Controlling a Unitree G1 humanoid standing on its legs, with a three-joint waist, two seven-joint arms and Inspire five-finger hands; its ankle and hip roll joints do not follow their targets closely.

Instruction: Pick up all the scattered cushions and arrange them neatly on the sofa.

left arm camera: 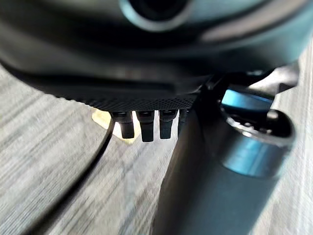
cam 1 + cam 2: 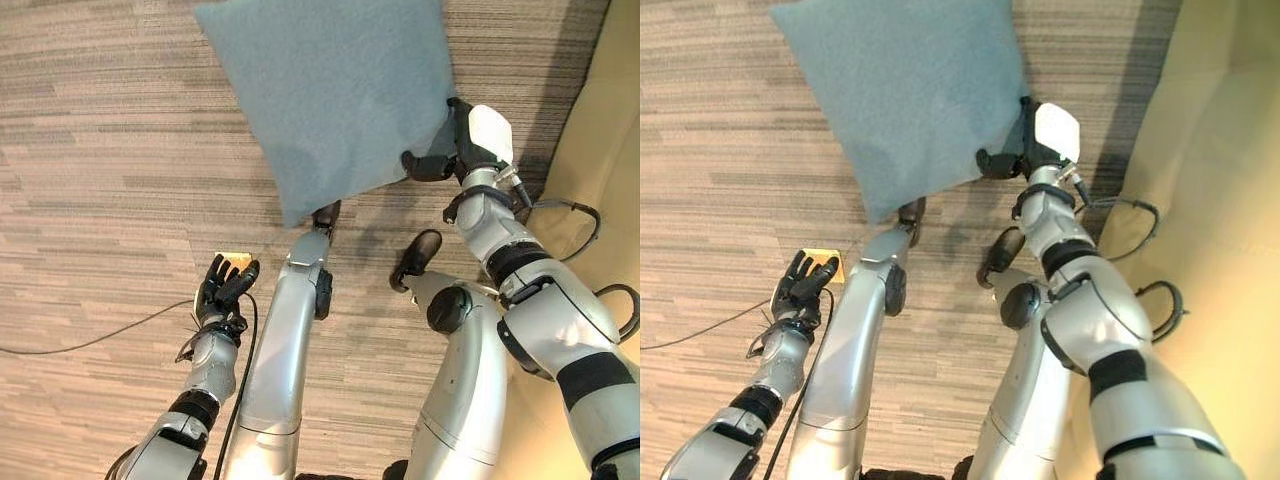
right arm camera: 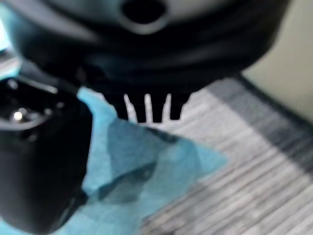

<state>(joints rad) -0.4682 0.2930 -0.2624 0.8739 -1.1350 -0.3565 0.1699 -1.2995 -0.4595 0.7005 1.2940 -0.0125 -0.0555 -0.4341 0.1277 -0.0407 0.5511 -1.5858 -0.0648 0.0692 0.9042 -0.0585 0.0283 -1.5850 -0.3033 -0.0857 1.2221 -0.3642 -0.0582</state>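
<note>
Left hand (image 2: 222, 286) low over the striped floor (image 2: 90, 180), fingers loose and holding nothing, just beside a small yellow plate (image 2: 237, 260) in the floor. Blue-grey cushion (image 2: 330, 95) up in the air, hanging slanted. Right hand (image 2: 452, 150) pinching the cushion's right edge. Tan sofa (image 2: 1220, 200) at the far right, near the cushion.
</note>
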